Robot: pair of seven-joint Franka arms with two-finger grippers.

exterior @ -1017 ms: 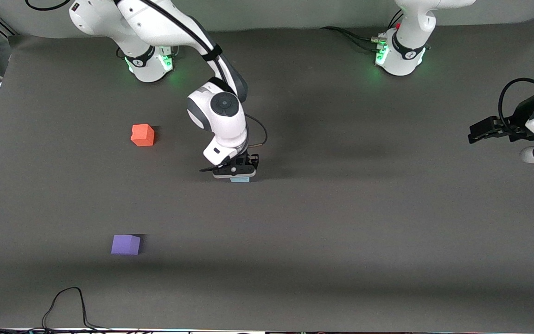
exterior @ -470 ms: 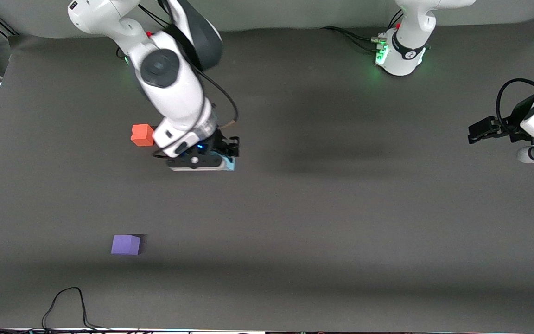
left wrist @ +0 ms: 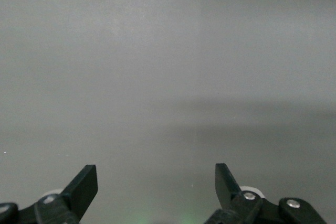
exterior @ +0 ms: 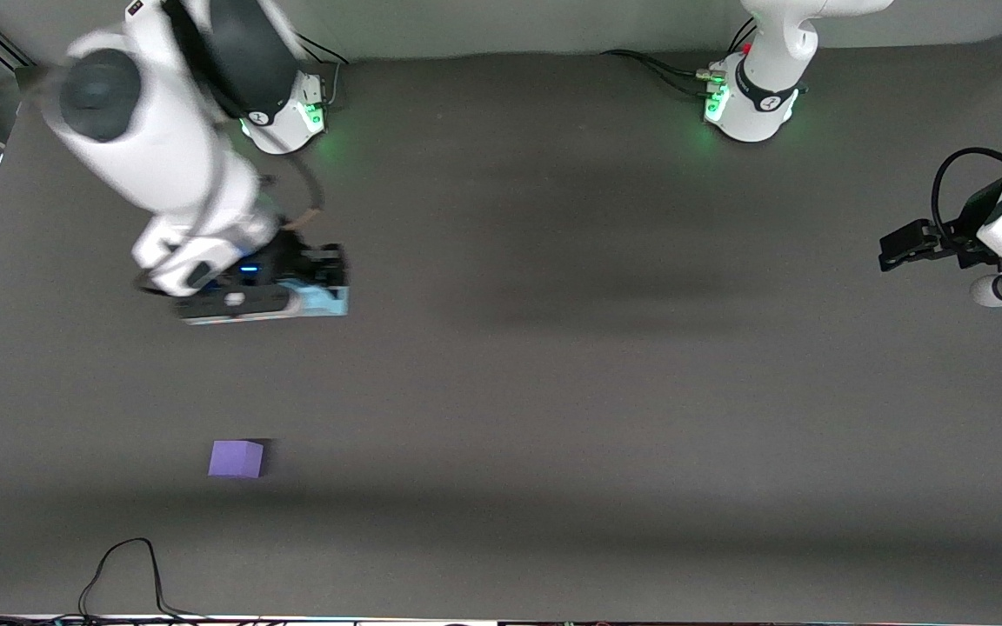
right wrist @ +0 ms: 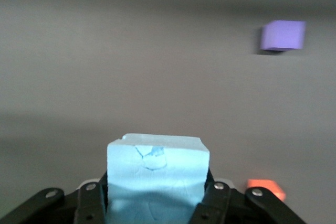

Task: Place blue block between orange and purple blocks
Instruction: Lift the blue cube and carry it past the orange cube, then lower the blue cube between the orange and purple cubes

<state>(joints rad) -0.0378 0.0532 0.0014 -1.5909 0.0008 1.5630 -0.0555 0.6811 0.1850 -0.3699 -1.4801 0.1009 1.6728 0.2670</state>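
A dark grey mat covers the table, with the two white arm bases standing along its 12 o'clock edge in the front view and a black cable looping in at about 7 o'clock. The right end effector is up in the air over the right arm's end of the table, its fingers clamped on the blue block, which shows a small dent on its upper face in the right wrist view. The purple block sits on the mat at about 7 o'clock from that end effector, nearer to the front camera and well apart from it. The orange block shows only as a sliver in the right wrist view; in the front view the arm hides it. The left end effector waits at the left arm's end of the table, fingers spread wide and holding nothing.
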